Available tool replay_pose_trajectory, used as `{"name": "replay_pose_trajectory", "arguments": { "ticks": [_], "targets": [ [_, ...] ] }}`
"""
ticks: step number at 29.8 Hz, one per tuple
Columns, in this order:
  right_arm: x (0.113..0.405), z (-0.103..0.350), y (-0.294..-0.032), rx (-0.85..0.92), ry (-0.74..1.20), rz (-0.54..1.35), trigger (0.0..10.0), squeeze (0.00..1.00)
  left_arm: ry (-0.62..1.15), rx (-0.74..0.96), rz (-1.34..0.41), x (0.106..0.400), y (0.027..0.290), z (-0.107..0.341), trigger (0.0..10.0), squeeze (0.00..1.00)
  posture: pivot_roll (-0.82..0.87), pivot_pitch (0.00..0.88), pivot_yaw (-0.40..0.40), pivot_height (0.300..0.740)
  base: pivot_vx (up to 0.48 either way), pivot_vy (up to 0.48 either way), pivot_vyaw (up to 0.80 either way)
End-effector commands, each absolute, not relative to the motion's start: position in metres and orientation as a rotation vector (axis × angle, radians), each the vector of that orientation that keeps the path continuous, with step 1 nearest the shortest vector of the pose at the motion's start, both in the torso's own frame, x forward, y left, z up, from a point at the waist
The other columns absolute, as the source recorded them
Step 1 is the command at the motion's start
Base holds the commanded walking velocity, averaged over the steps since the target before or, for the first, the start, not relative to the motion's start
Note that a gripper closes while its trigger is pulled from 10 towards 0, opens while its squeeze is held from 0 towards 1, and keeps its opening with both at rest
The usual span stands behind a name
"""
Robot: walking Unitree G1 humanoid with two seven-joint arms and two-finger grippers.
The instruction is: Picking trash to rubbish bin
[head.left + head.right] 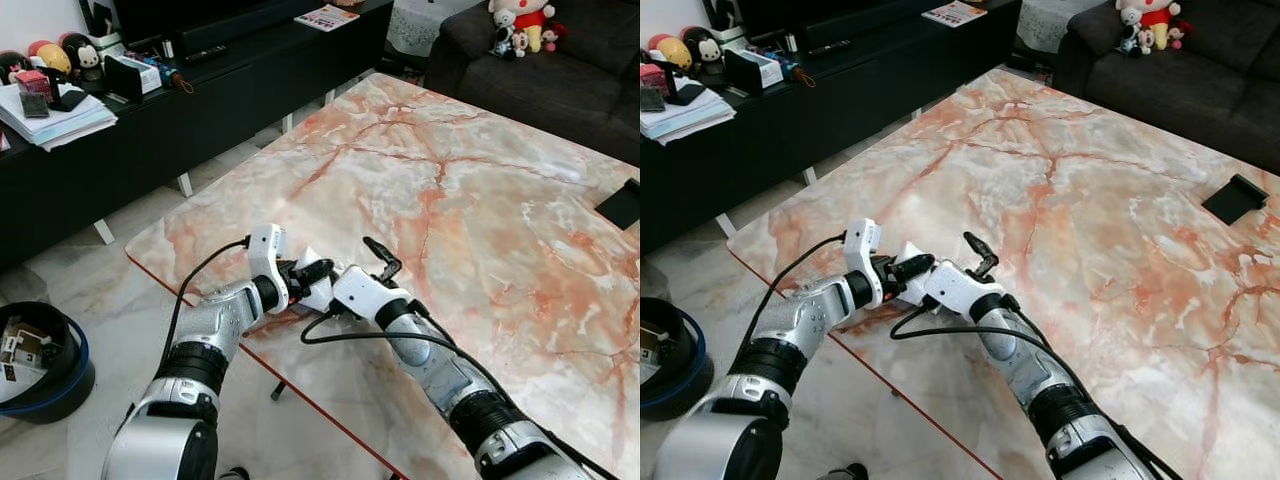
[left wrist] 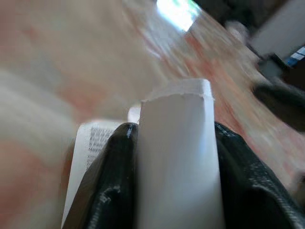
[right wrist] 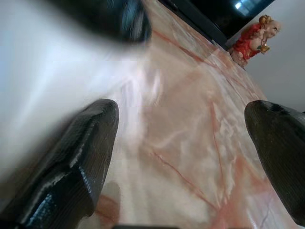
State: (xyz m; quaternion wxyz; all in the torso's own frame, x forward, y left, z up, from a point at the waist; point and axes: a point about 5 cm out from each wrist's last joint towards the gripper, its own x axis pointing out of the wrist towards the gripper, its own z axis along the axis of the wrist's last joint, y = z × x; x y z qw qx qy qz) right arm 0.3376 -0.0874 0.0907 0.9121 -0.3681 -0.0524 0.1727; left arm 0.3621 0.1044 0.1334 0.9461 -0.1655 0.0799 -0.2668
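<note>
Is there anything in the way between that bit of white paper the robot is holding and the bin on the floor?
Nothing visible blocks it. The left gripper is shut on the white paper at the marble table edge, and the rubbish bin sits on open floor to the robot's left. The right gripper is open beside the paper.

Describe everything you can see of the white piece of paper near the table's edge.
The white paper is a small folded scrap with a torn-looking top edge; a second layer beside it carries fine printed text. It stands upright, pinched between the left gripper's black fingers, just above the marble table near its front edge. The right gripper, fingers apart, sits right beside it.
</note>
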Motion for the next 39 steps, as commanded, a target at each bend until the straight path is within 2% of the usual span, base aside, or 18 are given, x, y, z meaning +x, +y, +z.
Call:
{"name": "replay_pose_trajectory", "arguments": {
  "ticks": [1, 6, 9, 16, 22, 31, 39],
  "targets": [
    [0.34, 0.096, -0.09, -0.721, -0.114, 0.33, 10.0, 0.0, 0.025, -0.243, -0.421, 0.365, 0.115, 0.153, 10.0, 0.0, -0.01, 0.116, -0.077, 0.74, 0.0, 0.0, 0.0],
    [0.347, 0.107, -0.098, -0.633, -0.131, 0.261, 10.0, 0.0, -0.102, -0.139, -0.217, 0.364, 0.132, 0.173, 10.0, 0.0, 0.0, 0.115, -0.079, 0.74, 0.0, 0.0, 0.0],
    [0.35, 0.113, -0.103, -0.555, -0.138, 0.219, 10.0, 0.0, -0.123, -0.068, -0.176, 0.362, 0.134, 0.175, 10.0, 0.0, 0.01, 0.115, -0.079, 0.74, 0.0, 0.0, 0.0],
    [0.359, 0.13, -0.112, -0.155, -0.124, 0.124, 10.0, 0.0, -0.242, 0.192, -0.013, 0.351, 0.136, 0.182, 10.0, 0.0, 0.01, 0.11, -0.078, 0.74, 0.0, 0.0, 0.0],
    [0.356, 0.138, -0.1, 0.036, -0.157, 0.171, 10.0, 0.0, -0.274, 0.232, 0.132, 0.346, 0.137, 0.18, 10.0, 0.0, 0.02, 0.106, -0.073, 0.74, 0.0, 0.0, 0.0],
    [0.354, 0.148, -0.089, 0.114, -0.212, 0.232, 10.0, 0.0, -0.326, 0.354, 0.24, 0.342, 0.139, 0.184, 10.0, 0.0, 0.02, 0.096, -0.065, 0.74, 0.0, 0.0, 0.0],
    [0.354, 0.151, -0.09, 0.138, -0.219, 0.244, 10.0, 0.0, -0.342, 0.358, 0.287, 0.34, 0.142, 0.184, 10.0, 0.0, 0.01, 0.082, -0.058, 0.74, 0.0, 0.0, 0.0]
  ]
}}
